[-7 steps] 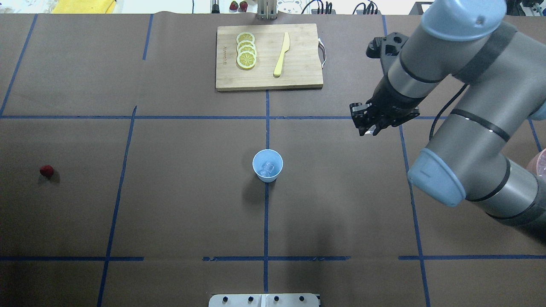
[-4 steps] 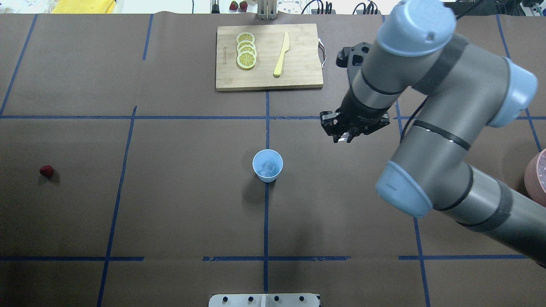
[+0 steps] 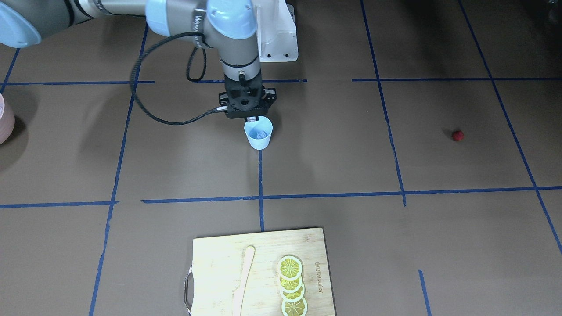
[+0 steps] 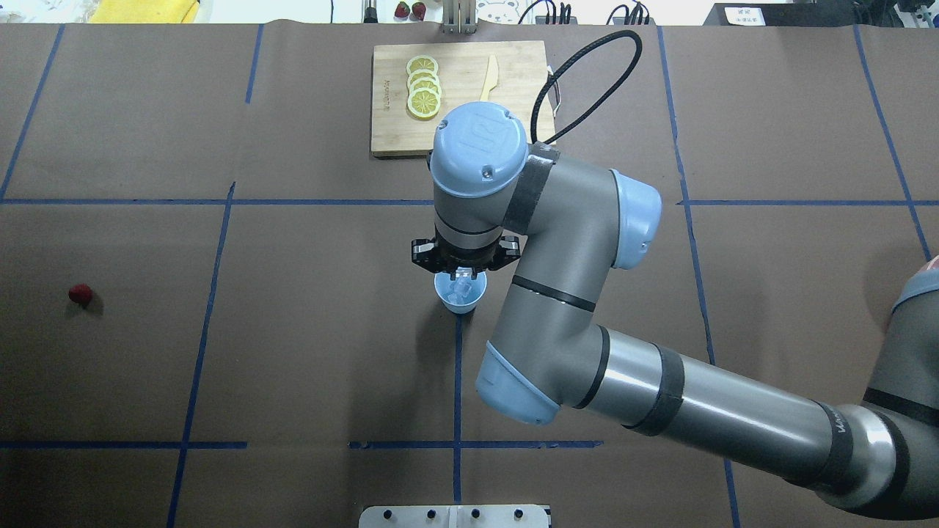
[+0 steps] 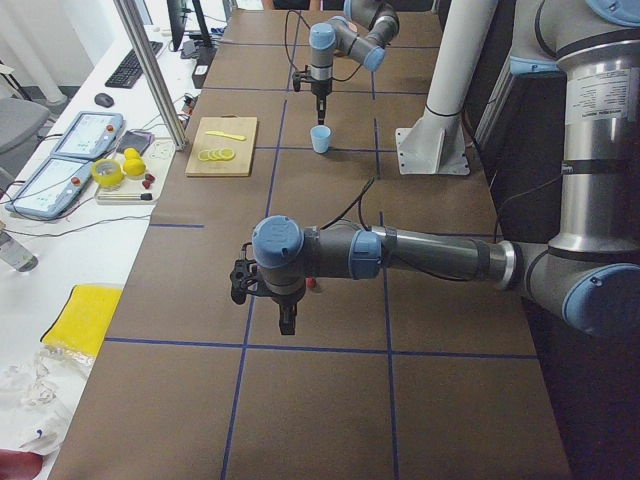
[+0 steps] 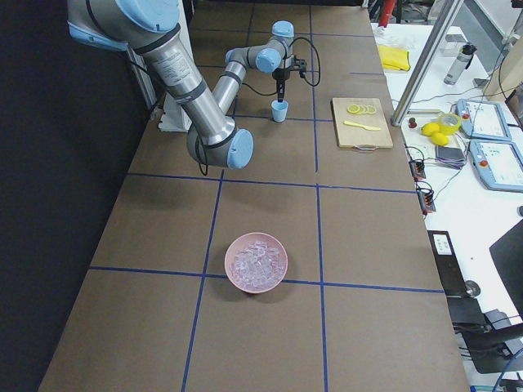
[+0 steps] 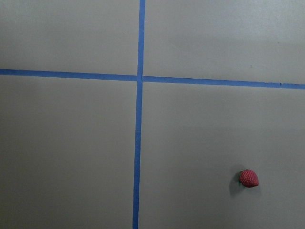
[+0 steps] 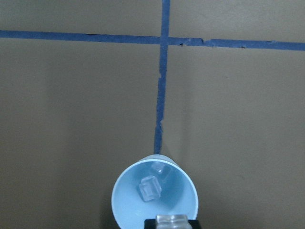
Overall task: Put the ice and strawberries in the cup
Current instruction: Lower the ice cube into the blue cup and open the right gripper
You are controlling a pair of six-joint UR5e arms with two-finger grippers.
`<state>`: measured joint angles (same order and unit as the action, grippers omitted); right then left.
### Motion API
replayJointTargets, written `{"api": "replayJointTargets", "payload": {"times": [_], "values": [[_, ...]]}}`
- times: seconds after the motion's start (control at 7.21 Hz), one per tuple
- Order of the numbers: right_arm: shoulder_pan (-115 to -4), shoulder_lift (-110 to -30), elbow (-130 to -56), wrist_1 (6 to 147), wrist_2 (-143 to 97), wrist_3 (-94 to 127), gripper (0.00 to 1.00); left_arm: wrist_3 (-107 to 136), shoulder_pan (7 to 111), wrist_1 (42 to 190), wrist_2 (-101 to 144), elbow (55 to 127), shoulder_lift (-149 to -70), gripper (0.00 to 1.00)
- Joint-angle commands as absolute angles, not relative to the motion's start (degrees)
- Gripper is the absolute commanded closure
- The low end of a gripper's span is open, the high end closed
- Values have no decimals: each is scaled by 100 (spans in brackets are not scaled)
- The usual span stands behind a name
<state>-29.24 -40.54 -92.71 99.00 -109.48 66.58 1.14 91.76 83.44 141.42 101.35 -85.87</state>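
Your right gripper (image 4: 461, 274) hung straight down over the cup (image 3: 259, 140), and its fingers were clamped on one ice cube (image 8: 171, 220), held just above the rim, closer to the cup's edge than its middle. Inside the cup, count them, two more ice cubes (image 8: 150, 188) lay on the bottom, close together. The cup itself stood upright on the blue tape line at the centre of the table (image 4: 293, 367).

Out on the robot's left side, your left gripper (image 5: 287, 322) pointed down over the brown cover. It showed only from the side camera, so I couldn't tell you whether its fingers were spread or closed. One strawberry (image 7: 249, 178), just the one, lay on the bare cover, well apart from the cup, in the lower right of the left wrist camera's view.

Past the cup, on the far side from the robot, sat one cutting board (image 4: 389, 136) with four lemon slices (image 4: 424, 86) overlapping in a row and one yellow knife (image 3: 244, 276) beside them. Far over on the robot's right, one pink bowl (image 6: 255, 287) was heaped with ice.
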Motion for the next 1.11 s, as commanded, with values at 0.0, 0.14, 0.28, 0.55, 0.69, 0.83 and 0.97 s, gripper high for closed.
{"api": "replayJointTargets", "payload": {"times": [0.0, 0.14, 0.28, 0.55, 0.69, 0.83, 0.97], "values": [[-2795, -3885, -8957, 9879, -10750, 6697, 100, 114, 9176, 8350, 14142, 10125, -8596, 0], [-2795, -3893, -8956, 9879, -10749, 6715, 100, 114, 9176, 8350, 14142, 10125, -8596, 0], [-2795, -3911, -8956, 9888, -10749, 6715, 100, 114, 9176, 8350, 14142, 10125, -8596, 0], [-2804, -3929, -8956, 9888, -10740, 6715, 100, 114, 9176, 8350, 14142, 10125, -8596, 0], [-2804, -3929, -8973, 9888, -10740, 6706, 91, 114, 9176, 8350, 14142, 10125, -8596, 0], [-2804, -3946, -8982, 9888, -10740, 6715, 42, 114, 9176, 8350, 14142, 10125, -8604, 0], [-2804, -3981, -9043, 9888, -10740, 6715, 4, 114, 9176, 8350, 14142, 10125, -8604, 0]]}}
